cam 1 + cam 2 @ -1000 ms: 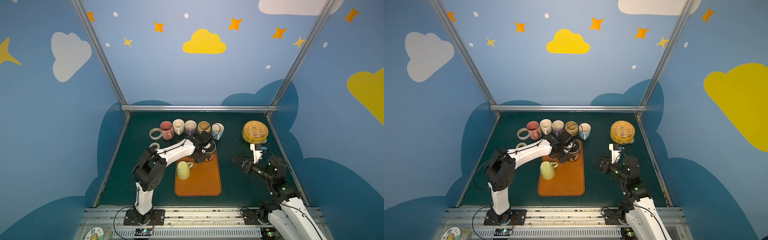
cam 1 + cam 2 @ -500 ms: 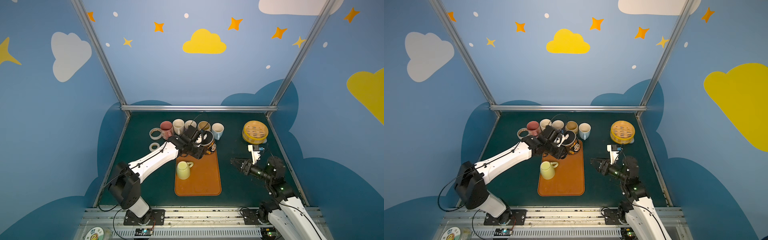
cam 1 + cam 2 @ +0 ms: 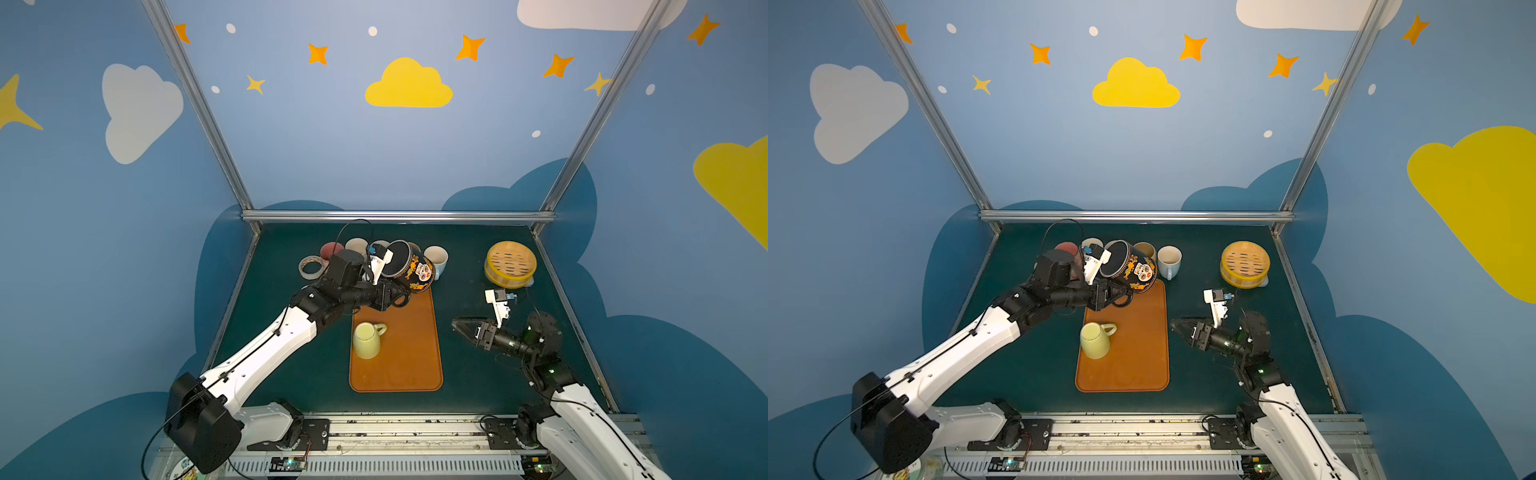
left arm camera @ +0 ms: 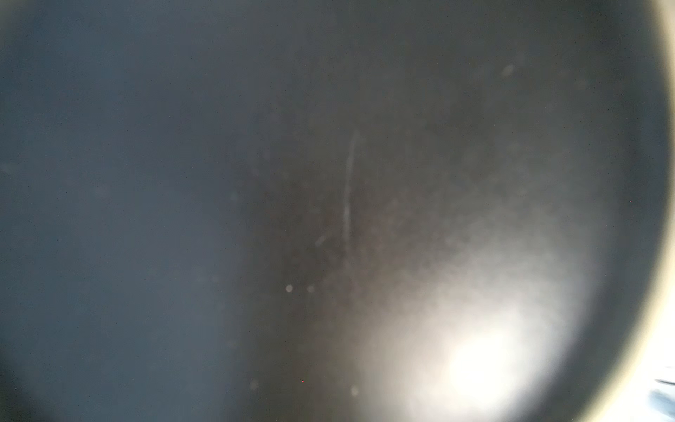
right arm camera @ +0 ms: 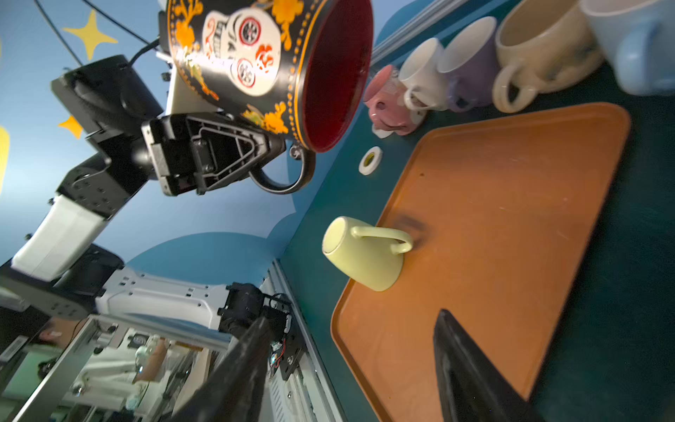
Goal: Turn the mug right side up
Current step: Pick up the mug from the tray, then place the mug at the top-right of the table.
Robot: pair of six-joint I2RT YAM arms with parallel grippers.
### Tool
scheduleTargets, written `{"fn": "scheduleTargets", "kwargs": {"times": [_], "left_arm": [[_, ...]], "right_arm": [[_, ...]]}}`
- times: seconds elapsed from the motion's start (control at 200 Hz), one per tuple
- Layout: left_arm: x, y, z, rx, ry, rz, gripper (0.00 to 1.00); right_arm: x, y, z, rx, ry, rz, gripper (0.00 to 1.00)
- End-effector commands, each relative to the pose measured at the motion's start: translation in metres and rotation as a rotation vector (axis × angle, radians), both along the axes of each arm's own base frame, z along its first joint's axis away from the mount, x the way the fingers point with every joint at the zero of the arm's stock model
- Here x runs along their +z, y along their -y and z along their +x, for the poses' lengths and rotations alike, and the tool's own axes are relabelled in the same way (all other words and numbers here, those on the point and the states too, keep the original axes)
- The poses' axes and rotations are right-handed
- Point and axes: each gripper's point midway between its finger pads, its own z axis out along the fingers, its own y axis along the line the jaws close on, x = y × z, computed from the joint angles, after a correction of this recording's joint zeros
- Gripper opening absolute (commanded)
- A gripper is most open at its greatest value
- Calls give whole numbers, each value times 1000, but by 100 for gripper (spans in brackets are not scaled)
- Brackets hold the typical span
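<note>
A black mug with orange flowers and a white skull [image 3: 415, 268] [image 3: 1136, 268] hangs tilted above the far end of the orange tray [image 3: 407, 365] [image 3: 1138, 365]. My left gripper [image 3: 395, 297] [image 3: 1115, 296] [image 5: 270, 149] is shut on its handle. The right wrist view shows this mug's [image 5: 255, 65] red inside. A blurred dark surface, seemingly the mug [image 4: 328, 182], fills the left wrist view. A pale yellow mug [image 3: 365, 340] [image 3: 1095, 340] [image 5: 365, 252] stands upside down on the tray. My right gripper [image 3: 457, 326] [image 3: 1177, 324] [image 5: 354, 318] hovers open and empty beside the tray's right edge.
A row of upright mugs [image 5: 467, 65] lines the back, ending in a light blue one [image 3: 436, 257]. Tape rolls [image 3: 311, 268] [image 5: 370, 160] lie at the back left. A yellow bamboo steamer [image 3: 510, 264] [image 3: 1245, 264] sits at the back right.
My left arm has lifted the black mug off the tray and tipped it over, its elbow swinging out to the left. My right gripper's jaws have spread a little wider.
</note>
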Motion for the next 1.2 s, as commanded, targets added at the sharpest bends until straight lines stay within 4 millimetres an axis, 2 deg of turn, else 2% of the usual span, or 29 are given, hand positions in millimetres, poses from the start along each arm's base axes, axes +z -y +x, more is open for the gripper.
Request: {"fn": "scheduleTargets", "kwargs": {"times": [0.0, 0.15, 0.325, 0.471, 0.601, 0.686, 0.721, 0.736, 0.771, 0.876, 1.057, 1.197], "left_arm": [[94, 11, -7, -78, 241, -270, 4], [117, 12, -17, -127, 304, -377, 4], [144, 16, -27, -192, 366, -500, 4], [162, 17, -33, -230, 402, -575, 4], [179, 16, -38, -252, 446, -620, 4], [185, 18, -39, -266, 456, -631, 4], [188, 18, -40, -271, 461, -637, 4], [188, 18, -40, -271, 461, -639, 4], [189, 19, -41, -275, 465, -644, 4], [193, 20, -44, -286, 478, -658, 4], [194, 24, -48, -314, 492, -670, 4], [195, 26, -50, -325, 500, -674, 4]], "right_arm": [[27, -16, -7, 70, 105, 44, 65], [47, -30, -4, 97, 128, 88, 65], [90, -43, -4, 127, 213, 158, 64], [116, -52, 3, 139, 235, 197, 47], [137, -59, 8, 156, 254, 237, 47], [151, -62, 9, 160, 284, 247, 51], [151, -63, 11, 158, 284, 245, 51], [162, -63, 10, 160, 306, 256, 51], [168, -63, 11, 160, 320, 261, 48], [178, -67, 16, 162, 327, 265, 43], [195, -71, 23, 167, 350, 302, 41], [207, -72, 27, 161, 372, 326, 35]]}}
